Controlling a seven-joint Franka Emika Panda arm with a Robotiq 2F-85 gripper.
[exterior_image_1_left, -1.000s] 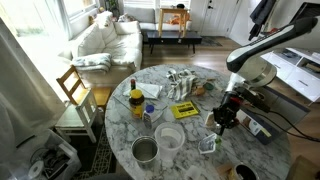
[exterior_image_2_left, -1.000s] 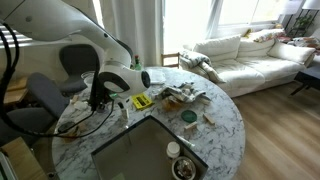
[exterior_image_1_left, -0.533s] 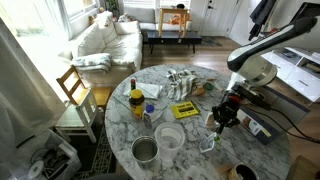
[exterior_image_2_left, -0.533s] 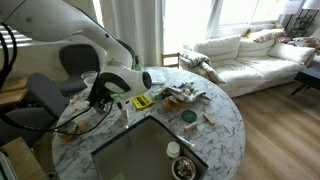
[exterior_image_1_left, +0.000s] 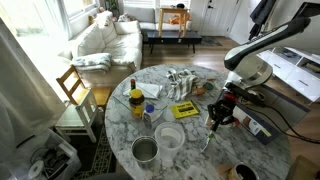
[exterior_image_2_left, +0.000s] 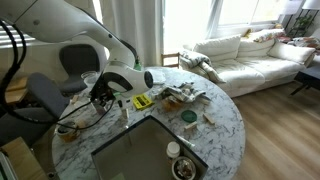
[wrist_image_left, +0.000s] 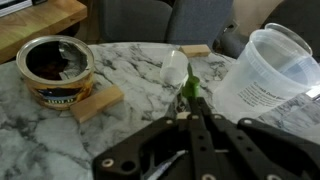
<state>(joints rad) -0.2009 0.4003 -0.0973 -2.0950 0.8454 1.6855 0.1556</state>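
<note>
My gripper (wrist_image_left: 195, 108) is shut on the green end of a flat, shiny packet, which hangs over the marble table (wrist_image_left: 130, 60). A clear plastic cup (wrist_image_left: 262, 68) stands just right of the packet. An open tin (wrist_image_left: 57, 68) with dark contents sits to the left, with a small wooden block (wrist_image_left: 95, 102) beside it. In both exterior views the gripper (exterior_image_1_left: 222, 113) (exterior_image_2_left: 108, 96) hangs just above the round table, near its edge.
On the table (exterior_image_1_left: 190, 150) are a metal pot (exterior_image_1_left: 146, 150), a clear tub (exterior_image_1_left: 170, 138), a yellow box (exterior_image_1_left: 184, 109), a yellow-lidded jar (exterior_image_1_left: 136, 99) and packets (exterior_image_1_left: 182, 80). A chair (exterior_image_1_left: 75, 95) stands beside it, and a sofa (exterior_image_2_left: 250, 55) is farther off.
The gripper has shifted a little toward the table's middle, with the packet still in it. Nothing else moved.
</note>
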